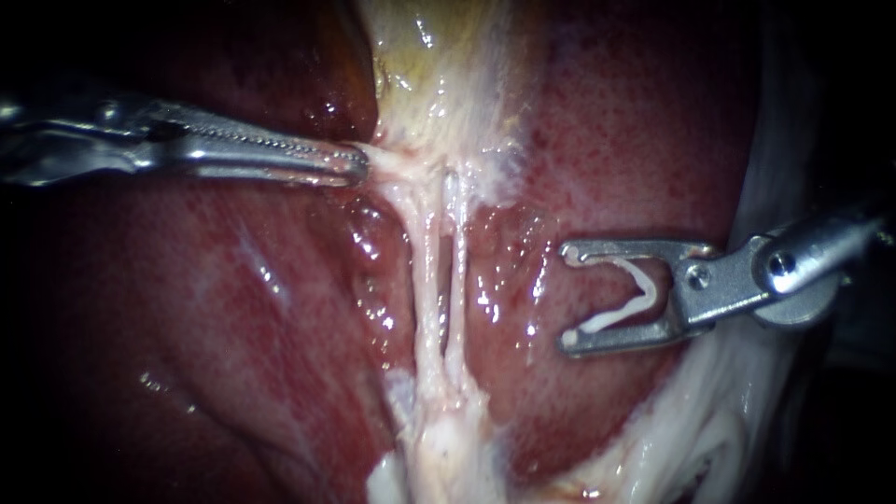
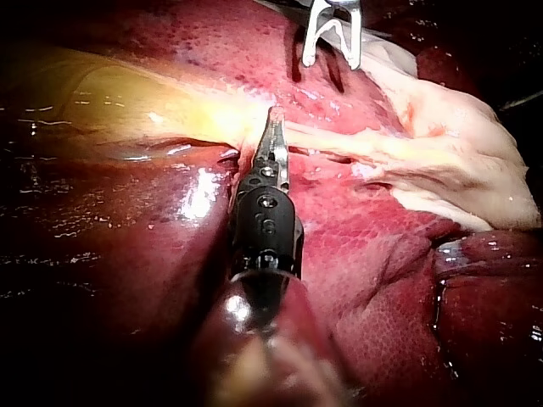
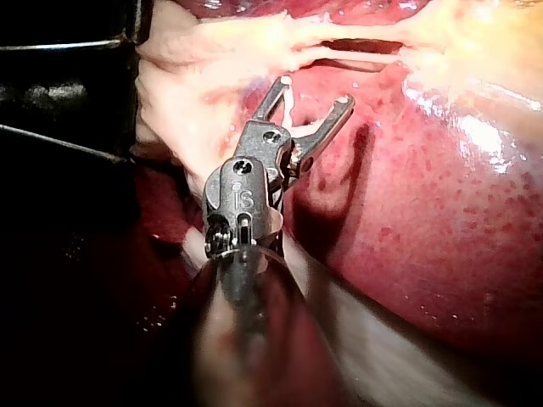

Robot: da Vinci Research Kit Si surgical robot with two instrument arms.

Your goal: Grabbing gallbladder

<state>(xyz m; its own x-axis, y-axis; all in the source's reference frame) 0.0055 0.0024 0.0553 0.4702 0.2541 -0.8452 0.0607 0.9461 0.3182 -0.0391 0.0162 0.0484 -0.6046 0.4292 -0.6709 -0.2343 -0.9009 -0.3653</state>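
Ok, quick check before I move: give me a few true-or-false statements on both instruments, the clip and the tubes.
1. The left instrument has its jaws shut on pale tissue at the gallbladder's lower end. True.
2. The right instrument's jaws are empty. False: they hold a white clip.
3. The right instrument is touching the tubes. False: it sits apart from them, over the liver.
4. Two tubes run side by side below the left instrument's grip. True.
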